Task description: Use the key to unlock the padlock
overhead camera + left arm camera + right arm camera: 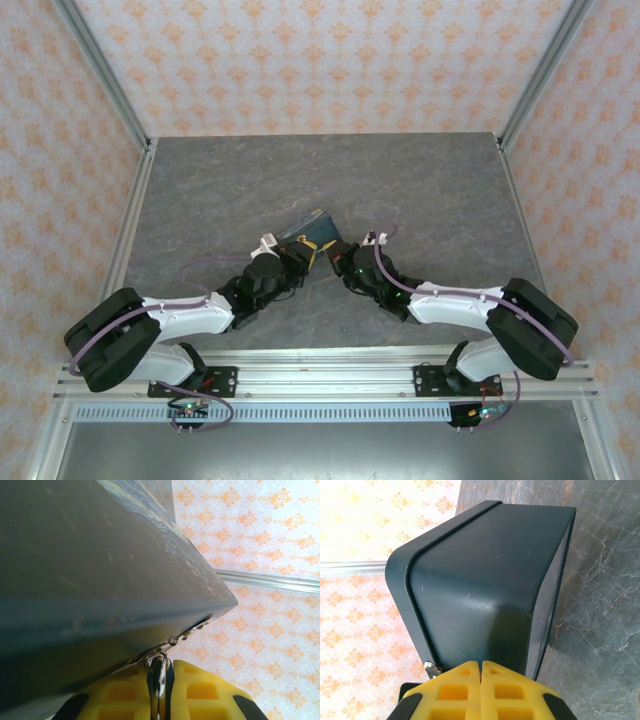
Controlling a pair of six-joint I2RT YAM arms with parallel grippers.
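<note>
The left gripper [160,687] is seen up against the lower near edge of the box [308,233], which is held up above the grey table [430,200] between the two arms. Its yellow fingers [200,695] are clenched on a thin silver metal piece [158,667], which is pressed right at the box's bottom edge (key blade, ring or shackle: it cannot be told at this angle). Along that same edge, just beside the gripped piece, a short run of bright latch hardware [192,630] is noted, touching the box.

The padlock's body cannot be told apart from the hardware at the box's lower edge. It is judged to hang there, close by the clenched fingers. No dark bluish or brass body is made out for certain.

The right gripper [481,672] is set against a rounded lower corner of the box. Its fingers are closed flat on each other, and nothing is seen between them. A small silver tab [432,669] is noted at the box's lower corner, just beside the fingertips.

Progress is judged as partway at most. Both grippers are placed at the box and one metal part is gripped. No sprung shackle is seen, and no key is seen seated in a keyway. The box's lid seam looks closed. Still to be done, by this reading: the key entered, turned, and the shackle freed.
</note>
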